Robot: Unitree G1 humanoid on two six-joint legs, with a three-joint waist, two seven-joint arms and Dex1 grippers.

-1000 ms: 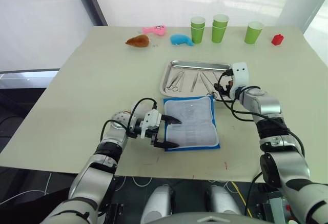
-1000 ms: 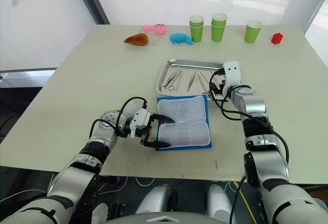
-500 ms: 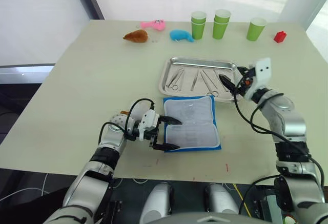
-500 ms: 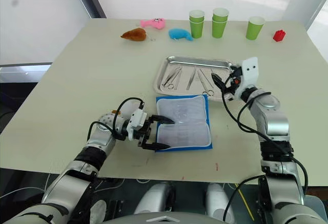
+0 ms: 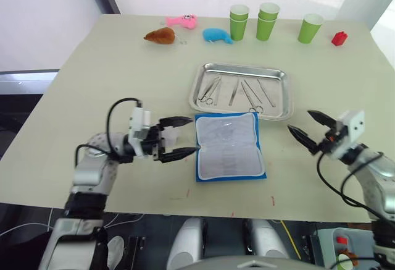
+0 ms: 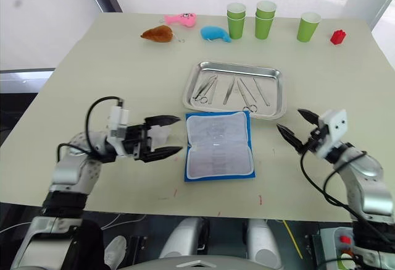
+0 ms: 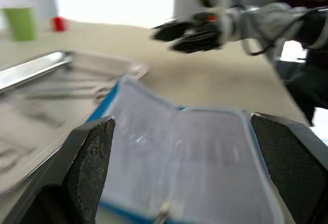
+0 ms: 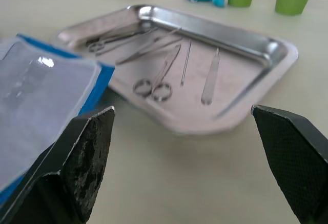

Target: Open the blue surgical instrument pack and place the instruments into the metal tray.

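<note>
We can read no words, numbers or signs here. The blue surgical instrument pack (image 5: 229, 147) lies open and shows us its pale inside, and we find no letters on it that we can make out. The green cups (image 5: 266, 21) at the far side of the table are plain, with no name or mark that we can see.
</note>
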